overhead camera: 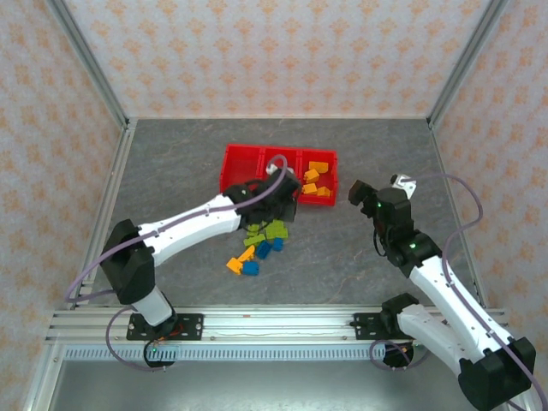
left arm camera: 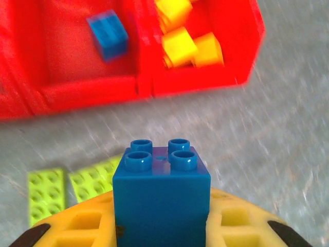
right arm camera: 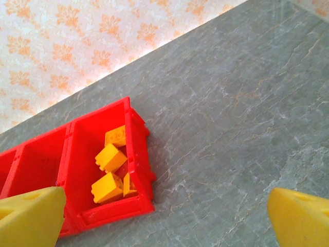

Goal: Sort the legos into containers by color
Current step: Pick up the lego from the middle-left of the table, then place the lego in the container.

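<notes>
Two arms were over the grey table. The left gripper was pinching a blue brick, with its yellow fingers pressed against both sides and the four studs in plain view of the wrist camera. From above, that gripper sat at the near edge of the red tray, around the middle compartment.

The tray sat well out from the arm bases. In its right-hand compartment was a bunch of yellow legos, and the compartment next to it had one small blue lego lying tilted. The left compartment looked empty.

Just in front of the tray was a loose pile on the table: lime green plates, a couple of blue pieces and an orange piece nearest the arms.

The right gripper had its jaws spread wide with nothing between them. It hung over bare table to the right of the tray, near it but not touching.
</notes>
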Available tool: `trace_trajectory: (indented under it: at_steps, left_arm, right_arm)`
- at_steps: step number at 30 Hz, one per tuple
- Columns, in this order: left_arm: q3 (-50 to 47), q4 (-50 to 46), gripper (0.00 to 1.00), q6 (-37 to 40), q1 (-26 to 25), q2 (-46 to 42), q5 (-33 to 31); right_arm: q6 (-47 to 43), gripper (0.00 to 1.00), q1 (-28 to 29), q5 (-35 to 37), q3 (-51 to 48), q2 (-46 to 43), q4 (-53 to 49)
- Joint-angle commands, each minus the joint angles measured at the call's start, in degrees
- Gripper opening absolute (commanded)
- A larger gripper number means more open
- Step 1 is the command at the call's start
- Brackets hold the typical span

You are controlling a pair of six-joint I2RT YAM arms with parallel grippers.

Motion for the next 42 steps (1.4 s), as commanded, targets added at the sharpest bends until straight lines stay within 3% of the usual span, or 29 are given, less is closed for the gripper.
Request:
trace_trajectory:
  at_steps: [1, 10, 20, 27, 32, 37, 42]
  left_arm:
    - [7.4, -5.1, 0.27, 4.7, 2.6, 4.0, -4.7]
    - [24.8, -11.1, 0.28, 8.8, 8.2, 17.9, -6.0]
    - [36.4, -13.2, 0.33, 10.8, 11.2, 29.2, -6.2]
    - [43.0, -13.8, 0.36, 10.9, 13.8, 35.6, -6.4]
    - [44.0, -13.2, 0.46, 10.6, 15.1, 37.1, -6.4]
    - [42.9, -12.1, 0.67, 10.9, 15.3, 35.9, -5.5]
    - [39.8, -9.6, 0.75, 12.3, 14.8, 31.4, -2.6]
  right_arm:
    - [1.9, 1.0, -0.1, 2.5, -1.4, -0.6, 0.9]
    - [4.0, 1.0, -0.1, 1.9, -4.6, -2.3, 0.1]
    - [-0.2, 1.0, -0.1, 6.6, -2.0, -4.2, -3.1]
    - [-2.3, 1.0, -0.1, 5.5, -0.5, -4.1, -2.7]
    - [-2.8, 1.0, 0.0, 5.2, 0.0, -2.6, -2.7]
    - [-2.5, 1.0, 0.0, 4.9, -0.4, -1.8, -2.1]
    - [-2.7, 1.0, 0.0, 5.3, -0.2, -1.4, -2.4]
